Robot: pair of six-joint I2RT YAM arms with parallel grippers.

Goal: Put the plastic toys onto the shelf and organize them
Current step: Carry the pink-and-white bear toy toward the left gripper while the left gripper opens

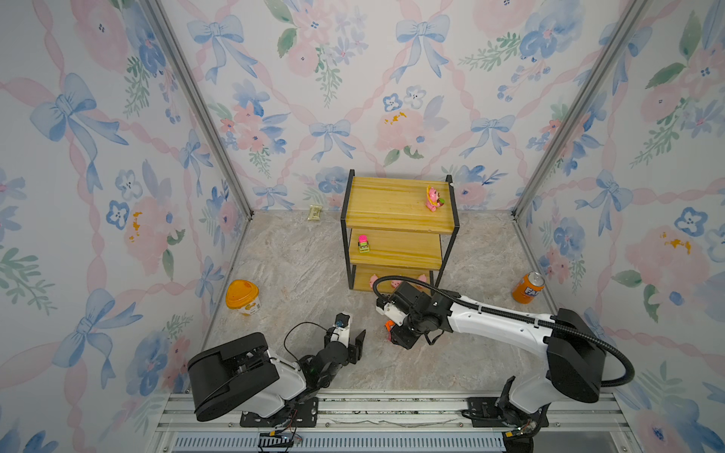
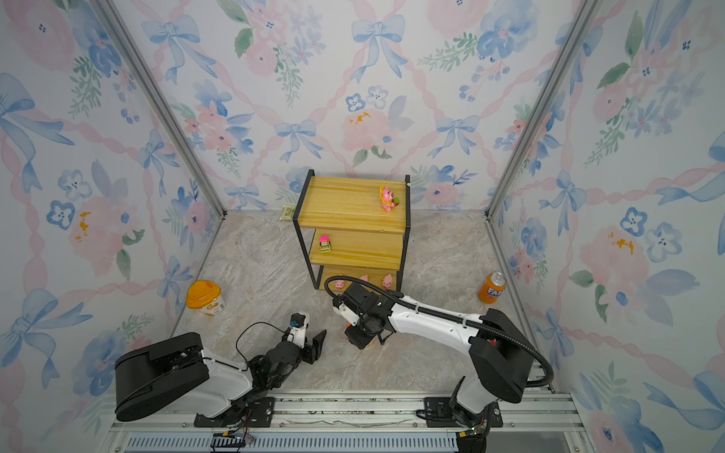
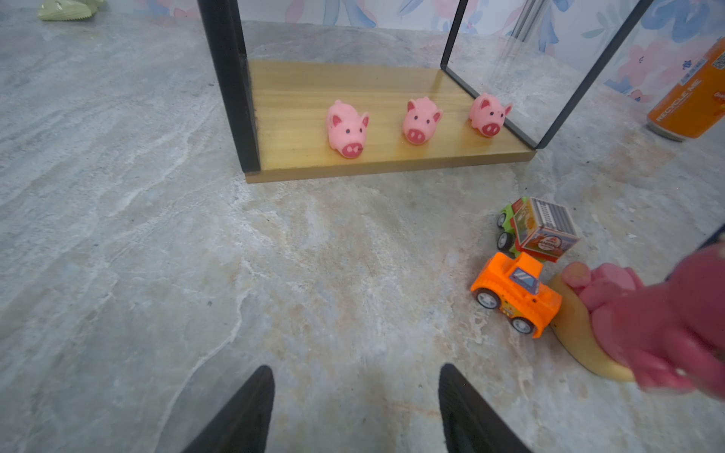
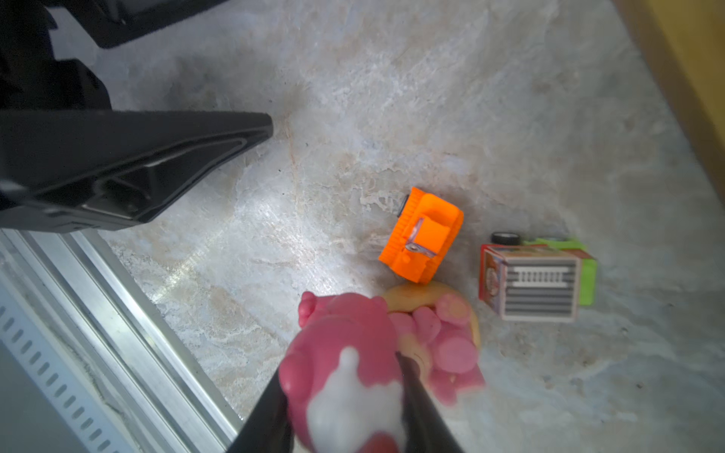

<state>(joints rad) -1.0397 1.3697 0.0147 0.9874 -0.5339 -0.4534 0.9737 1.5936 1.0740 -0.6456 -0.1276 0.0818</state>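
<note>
While the right gripper [image 4: 339, 366] pinches a pink figurine [image 4: 325, 341] low over the table [image 4: 353, 117], a second figurine [image 4: 451, 345], an orange car [image 4: 421, 235] and a green truck [image 4: 537, 278] lie just beside it. Lifting straight up first should avoid knocking them. The likely goal is the top board of the shelf [image 1: 384, 204], set upright beside the shelved figurine [image 1: 433, 198]. The left gripper [image 3: 355, 368] hangs open and empty.

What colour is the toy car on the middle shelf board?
The car is pink on top, yellow-green below; best in a top view.
</note>
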